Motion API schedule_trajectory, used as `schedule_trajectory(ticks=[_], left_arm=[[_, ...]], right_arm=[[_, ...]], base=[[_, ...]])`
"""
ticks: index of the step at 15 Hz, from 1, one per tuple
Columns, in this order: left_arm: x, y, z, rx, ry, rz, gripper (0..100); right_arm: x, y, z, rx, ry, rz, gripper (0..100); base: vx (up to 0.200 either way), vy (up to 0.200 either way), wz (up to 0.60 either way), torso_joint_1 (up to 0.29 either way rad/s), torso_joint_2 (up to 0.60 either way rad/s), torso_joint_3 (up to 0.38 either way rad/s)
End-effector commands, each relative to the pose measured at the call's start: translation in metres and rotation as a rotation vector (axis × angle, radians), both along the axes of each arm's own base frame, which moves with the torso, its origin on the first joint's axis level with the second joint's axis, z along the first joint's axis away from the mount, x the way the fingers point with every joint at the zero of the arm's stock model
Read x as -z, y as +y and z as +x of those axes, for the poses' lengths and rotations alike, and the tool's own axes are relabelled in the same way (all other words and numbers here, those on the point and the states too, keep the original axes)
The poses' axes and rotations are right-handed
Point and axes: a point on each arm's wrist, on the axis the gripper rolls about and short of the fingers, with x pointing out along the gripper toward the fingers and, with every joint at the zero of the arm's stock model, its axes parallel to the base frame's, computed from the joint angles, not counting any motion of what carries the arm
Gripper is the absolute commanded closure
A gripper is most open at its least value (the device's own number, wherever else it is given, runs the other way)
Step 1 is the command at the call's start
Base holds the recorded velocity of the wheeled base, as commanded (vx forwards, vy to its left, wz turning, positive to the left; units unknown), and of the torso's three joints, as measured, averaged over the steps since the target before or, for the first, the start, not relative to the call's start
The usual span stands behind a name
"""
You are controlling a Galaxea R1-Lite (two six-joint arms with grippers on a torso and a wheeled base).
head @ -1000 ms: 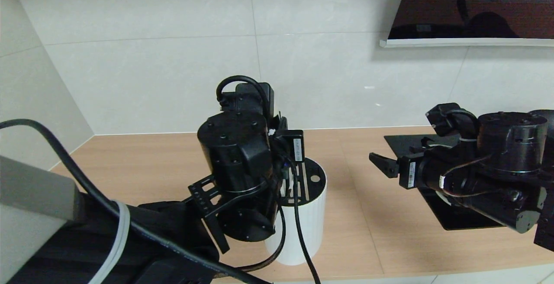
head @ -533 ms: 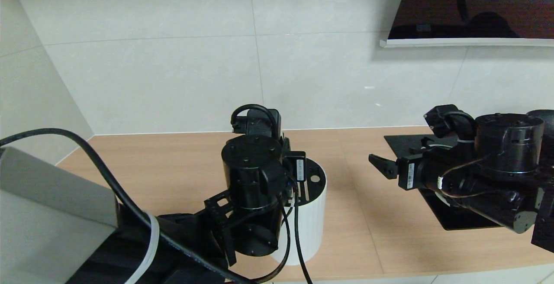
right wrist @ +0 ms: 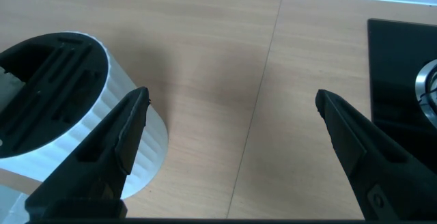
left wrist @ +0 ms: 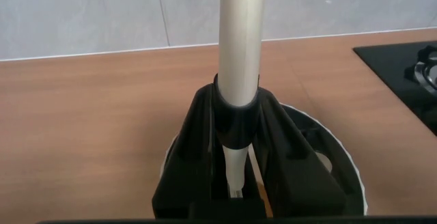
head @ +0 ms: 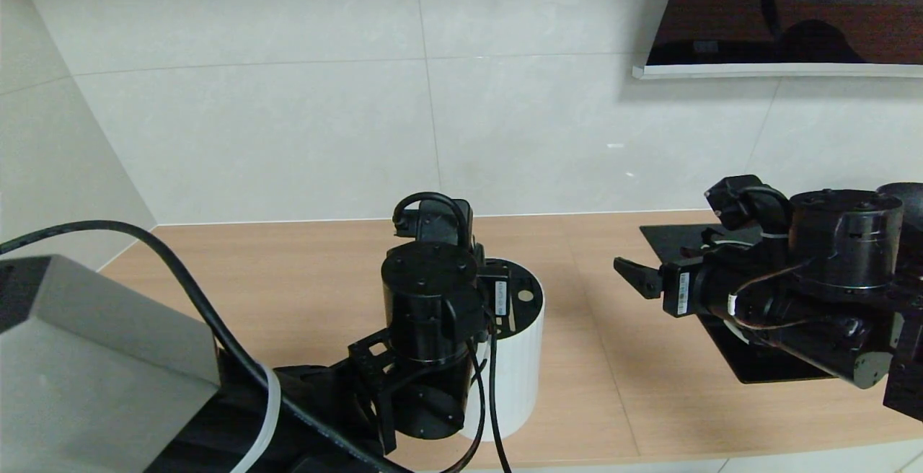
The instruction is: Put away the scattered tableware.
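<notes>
Wall (head: 288, 134): pale tiles rising behind the whole counter and turning the corner on the robot's left.
Countertop (head: 274, 278): light wood, running from the left corner across to the right.
Range hood (head: 786, 11): dark glossy panel with a pale lower edge, mounted high on the wall at the right.
Cooktop (head: 670, 239): flat black panel set on the right part of the counter; a metal burner ring shows at its edge in both wrist views.
Utensil holder (head: 515, 365): white ribbed cylinder with a black slotted top, upright near the counter's front edge, left of the cooktop and well apart from it.
Right gripper (head: 634, 276): hangs above bare wood between the utensil holder and the cooktop, pointing toward the holder; its two black fingers are spread wide with nothing between them, touching nothing (right wrist: 232, 100).
Left gripper (left wrist: 235, 104): directly over the holder's black top, pointing down, clamped around a utensil's handle.
Utensil handle (left wrist: 240, 33): a smooth off-white rod, standing upright in the left gripper's grasp — its lower end passes between the fingers down toward the holder's slots. Its working end is hidden, so I cannot tell what kind of tableware it is.
</notes>
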Motion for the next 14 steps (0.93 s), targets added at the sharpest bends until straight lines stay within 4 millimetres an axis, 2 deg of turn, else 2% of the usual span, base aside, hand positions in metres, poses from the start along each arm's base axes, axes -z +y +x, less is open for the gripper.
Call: schedule_trajectory(ticks=[1, 2, 3, 10, 12, 14], left_arm=[[0.000, 0.000, 0.000, -0.001, 0.000, 0.001, 100], [0.000, 0.000, 0.000, -0.001, 0.000, -0.001, 100], [0.000, 0.000, 0.000, -0.001, -0.001, -0.001, 0], [-0.005, 0.003, -0.002, -0.001, -0.009, -0.012, 0], [-0.018, 0.011, -0.009, 0.000, -0.026, -0.031, 0], [-0.049, 0.040, -0.023, -0.002, -0.079, -0.069, 0]], right_arm=[[0.001, 0.000, 0.000, -0.001, 0.002, -0.001, 0], [0.001, 0.001, 0.000, -0.001, 0.001, -0.001, 0], [0.001, 0.000, 0.000, -0.001, 0.002, -0.001, 0], [0.000, 0.000, 0.000, -0.001, 0.000, -0.001, 0], [0.000, 0.000, 0.000, 0.001, -0.001, 0.000, 0], [-0.002, 0.000, -0.001, 0.002, -0.007, 0.002, 0]], base=[[0.000, 0.000, 0.00, 0.000, 0.00, 0.000], [0.000, 0.000, 0.00, 0.000, 0.00, 0.000], [0.000, 0.000, 0.00, 0.000, 0.00, 0.000], [0.000, 0.000, 0.00, 0.000, 0.00, 0.000], [0.000, 0.000, 0.00, 0.000, 0.00, 0.000], [0.000, 0.000, 0.00, 0.000, 0.00, 0.000]])
